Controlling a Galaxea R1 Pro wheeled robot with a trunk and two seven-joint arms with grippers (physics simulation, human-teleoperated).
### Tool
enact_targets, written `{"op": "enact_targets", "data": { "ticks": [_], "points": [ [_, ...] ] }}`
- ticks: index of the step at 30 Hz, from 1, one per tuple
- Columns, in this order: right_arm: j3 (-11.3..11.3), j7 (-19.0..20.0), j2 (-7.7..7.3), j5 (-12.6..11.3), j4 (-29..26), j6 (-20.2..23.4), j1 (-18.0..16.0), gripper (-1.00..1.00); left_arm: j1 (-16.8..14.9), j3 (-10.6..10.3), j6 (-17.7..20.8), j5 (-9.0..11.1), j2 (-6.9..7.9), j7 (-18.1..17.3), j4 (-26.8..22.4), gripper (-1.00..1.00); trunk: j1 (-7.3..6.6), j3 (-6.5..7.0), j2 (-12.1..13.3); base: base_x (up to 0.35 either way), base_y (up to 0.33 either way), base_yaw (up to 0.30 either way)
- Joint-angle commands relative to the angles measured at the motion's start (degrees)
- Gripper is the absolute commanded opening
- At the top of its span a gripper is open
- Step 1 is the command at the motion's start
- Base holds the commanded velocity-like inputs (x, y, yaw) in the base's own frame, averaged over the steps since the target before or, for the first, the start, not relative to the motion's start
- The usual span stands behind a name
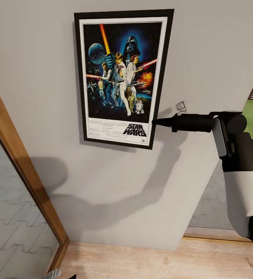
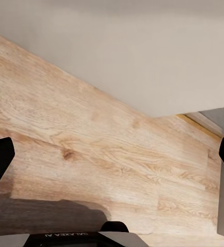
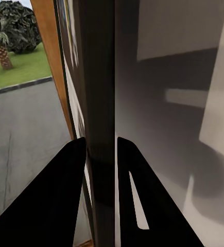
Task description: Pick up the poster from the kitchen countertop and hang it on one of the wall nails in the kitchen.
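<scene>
Head view: the poster is seen flat against the grey wall, upright, with its "STAR WARS" logo at the bottom. The right end effector is met at the poster's right edge, near the lower corner, and its black fingertips touch the thin black frame there. The right arm is stretched out toward the wall from the right side. A small pale wall hook is seen just beside the end effector, slightly above it and apart from the poster. A wooden door frame runs along the left.

In the right wrist view, the poster's frame is seen edge-on between the two dark fingers, which are closed narrowly on it.

In the left wrist view, the left end effector is spread wide over the wooden floor, with nothing held.
</scene>
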Motion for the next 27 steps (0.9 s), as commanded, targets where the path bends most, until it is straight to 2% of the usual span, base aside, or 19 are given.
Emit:
{"op": "enact_targets", "data": {
  "ticks": [1,27],
  "points": [
    [0.1,0.0,-0.05,-0.4,0.0,0.4,-0.1,-1.00,-0.1,-0.5,-0.5,0.2,0.02,-0.1,0.0,1.00,0.04,-0.13,-0.1,0.000,0.000,0.000],
    [0.1,0.1,-0.05,-0.4,0.0,0.4,-0.1,-1.00,-0.1,-0.5,-0.5,0.2,0.02,-0.1,0.0,1.00,0.04,-0.13,-0.1,0.000,0.000,0.000]
  ]
}}
